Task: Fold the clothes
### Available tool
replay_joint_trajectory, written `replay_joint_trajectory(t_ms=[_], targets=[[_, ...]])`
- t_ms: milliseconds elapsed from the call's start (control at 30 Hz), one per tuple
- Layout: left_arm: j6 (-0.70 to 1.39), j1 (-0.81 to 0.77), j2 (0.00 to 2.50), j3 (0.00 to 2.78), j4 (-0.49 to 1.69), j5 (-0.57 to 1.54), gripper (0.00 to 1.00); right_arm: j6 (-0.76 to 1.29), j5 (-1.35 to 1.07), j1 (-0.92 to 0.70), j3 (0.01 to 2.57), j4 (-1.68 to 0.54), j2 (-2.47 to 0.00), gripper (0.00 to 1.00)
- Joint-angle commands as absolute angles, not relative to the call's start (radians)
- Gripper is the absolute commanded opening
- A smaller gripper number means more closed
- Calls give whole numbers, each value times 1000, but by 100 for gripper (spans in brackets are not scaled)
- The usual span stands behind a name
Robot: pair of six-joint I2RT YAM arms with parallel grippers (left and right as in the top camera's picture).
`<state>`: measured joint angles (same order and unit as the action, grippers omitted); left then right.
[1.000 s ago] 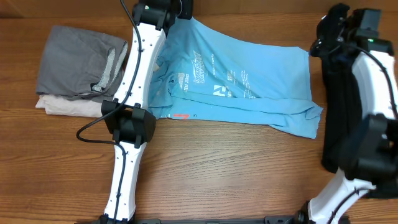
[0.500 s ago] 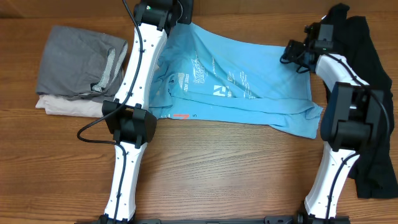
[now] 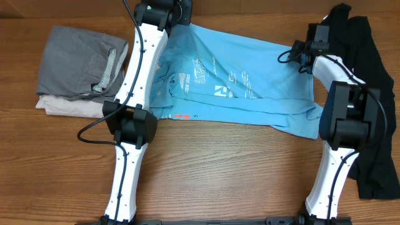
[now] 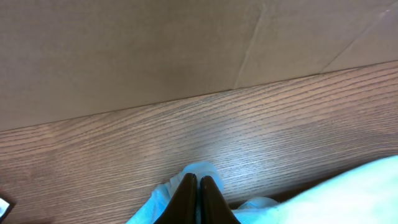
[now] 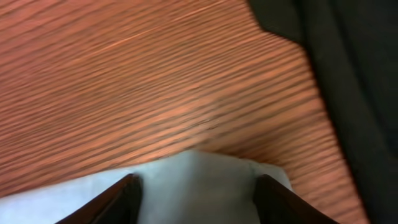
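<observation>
The sky-blue T-shirt (image 3: 250, 84) lies partly folded across the middle of the table, its white lettering facing up. My left gripper (image 3: 181, 15) is at the shirt's far left corner, shut on a pinch of blue fabric (image 4: 199, 171) in the left wrist view, its fingers (image 4: 198, 182) pressed together. My right gripper (image 3: 299, 53) is at the shirt's far right corner. In the right wrist view its fingers (image 5: 198, 186) are spread wide, with the pale corner of the shirt (image 5: 199, 180) lying between them.
A grey garment (image 3: 78, 59) lies folded on a beige one (image 3: 62, 106) at the left. A long black garment (image 3: 365, 94) runs down the right side and also shows in the right wrist view (image 5: 348, 74). A cardboard wall (image 4: 155, 43) stands behind the table.
My right arm has swung in from the far right over the black garment to the shirt's far right corner. The left gripper has stayed at the far left corner.
</observation>
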<state>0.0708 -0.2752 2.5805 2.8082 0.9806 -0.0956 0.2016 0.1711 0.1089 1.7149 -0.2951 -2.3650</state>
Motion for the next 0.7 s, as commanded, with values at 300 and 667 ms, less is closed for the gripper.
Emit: replay_joint_trajectory(t_ms=[300, 667], targets=[[55, -280, 2558, 2801, 976, -115, 4, 207, 281, 112, 1826, -328, -2390, 72], [55, -280, 2558, 2790, 974, -115, 4, 209, 276, 112, 1817, -353, -2399, 57]])
